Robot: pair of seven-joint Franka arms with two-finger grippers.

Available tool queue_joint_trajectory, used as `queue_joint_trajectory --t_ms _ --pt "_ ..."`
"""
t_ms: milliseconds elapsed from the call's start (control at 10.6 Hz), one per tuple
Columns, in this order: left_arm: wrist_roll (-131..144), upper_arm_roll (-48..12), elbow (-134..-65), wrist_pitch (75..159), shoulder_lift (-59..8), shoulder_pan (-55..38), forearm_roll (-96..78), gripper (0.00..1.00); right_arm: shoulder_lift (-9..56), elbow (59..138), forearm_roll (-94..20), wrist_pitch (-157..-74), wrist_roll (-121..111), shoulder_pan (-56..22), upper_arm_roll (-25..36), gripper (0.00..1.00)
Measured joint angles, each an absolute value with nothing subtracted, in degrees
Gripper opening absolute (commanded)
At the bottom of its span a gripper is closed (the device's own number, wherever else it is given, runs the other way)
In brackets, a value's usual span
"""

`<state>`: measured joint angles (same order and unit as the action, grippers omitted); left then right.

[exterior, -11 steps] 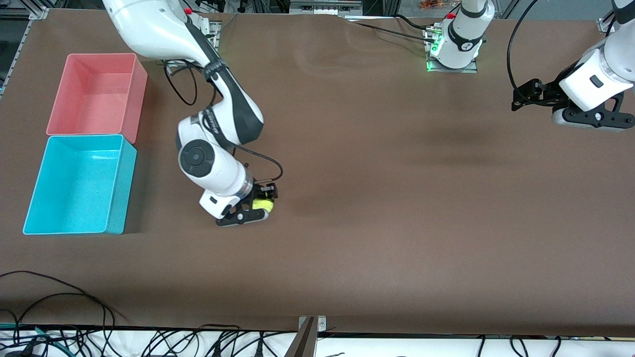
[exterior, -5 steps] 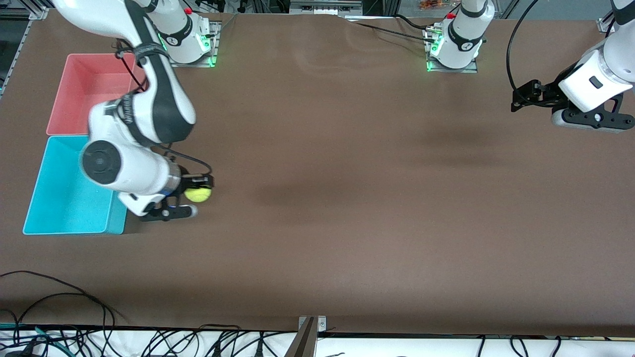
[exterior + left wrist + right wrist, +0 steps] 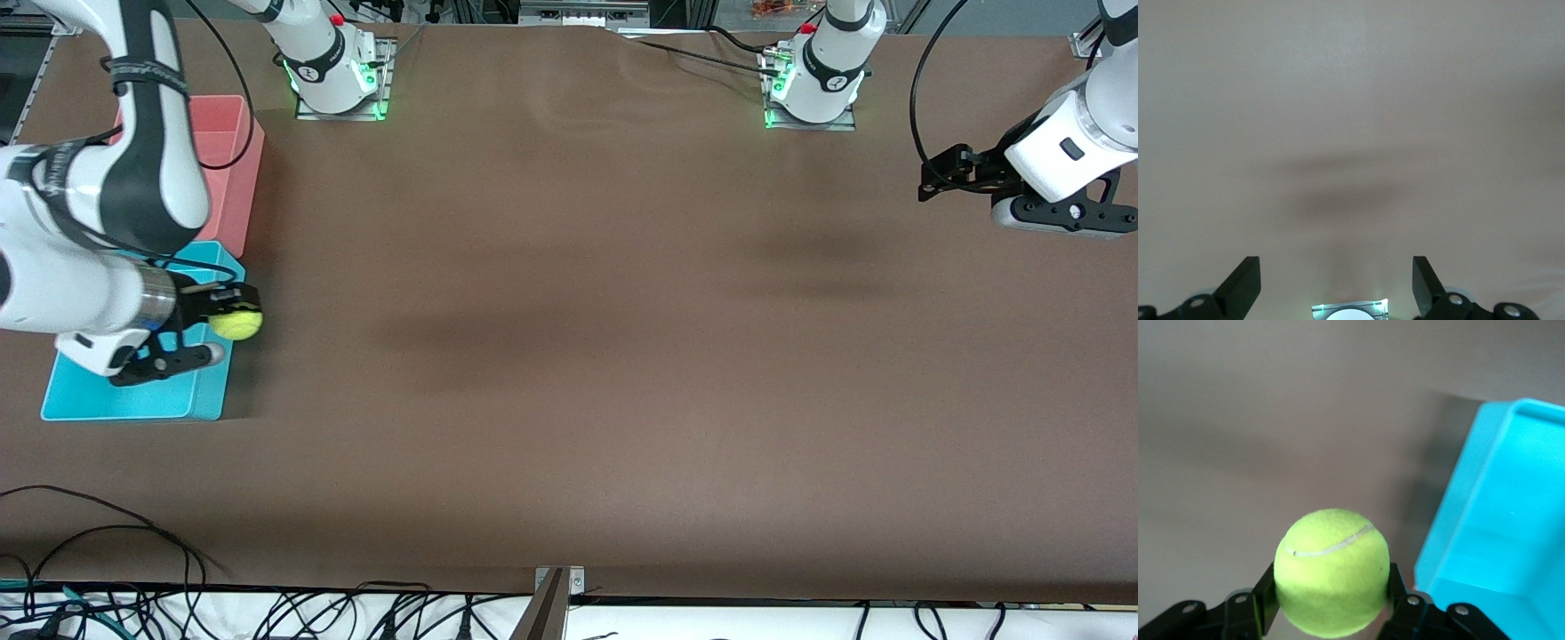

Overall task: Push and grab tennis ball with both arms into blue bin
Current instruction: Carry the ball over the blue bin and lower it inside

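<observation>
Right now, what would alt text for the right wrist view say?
The right tool grips a yellow-green tennis ball in the air, one black finger pressed to each side. Below it lies brown table, with the corner of the blue bin just beside the ball.

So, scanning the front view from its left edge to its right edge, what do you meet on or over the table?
Blue bin → tennis ball held in the right gripper → right arm's base → left arm's base → left gripper, open, waiting.

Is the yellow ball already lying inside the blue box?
No, the tennis ball is up in the air, pinched in the right gripper, beside the blue bin's wall, not on its floor.
</observation>
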<state>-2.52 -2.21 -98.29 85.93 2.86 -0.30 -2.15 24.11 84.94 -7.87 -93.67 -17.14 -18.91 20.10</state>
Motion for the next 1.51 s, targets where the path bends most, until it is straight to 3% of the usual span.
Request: queue_joint_trajectory --t_ms 378,662,946,1514 --pt "-2.1 -1.7 -96.4 85.8 2.7 2.6 -2.1 1.0 24.0 91.7 -7.9 -95.7 -30.9 -18.8 29.9 0.07" --pt "-2.2 -3.0 -95.1 84.0 2.6 4.3 0.1 1.0 24.1 98.6 -7.8 -104.4 -44.7 -17.7 36.2 0.07" --pt "-0.9 -6.6 -95.1 83.9 2.3 3.2 2.4 1.0 25.6 102.5 -7.8 -110.4 -52.2 -14.7 36.5 0.07" --pt "-0.9 -6.2 -95.0 83.9 2.1 3.2 2.4 1.0 31.9 102.7 -7.9 -116.7 -62.8 -11.9 36.4 0.08"
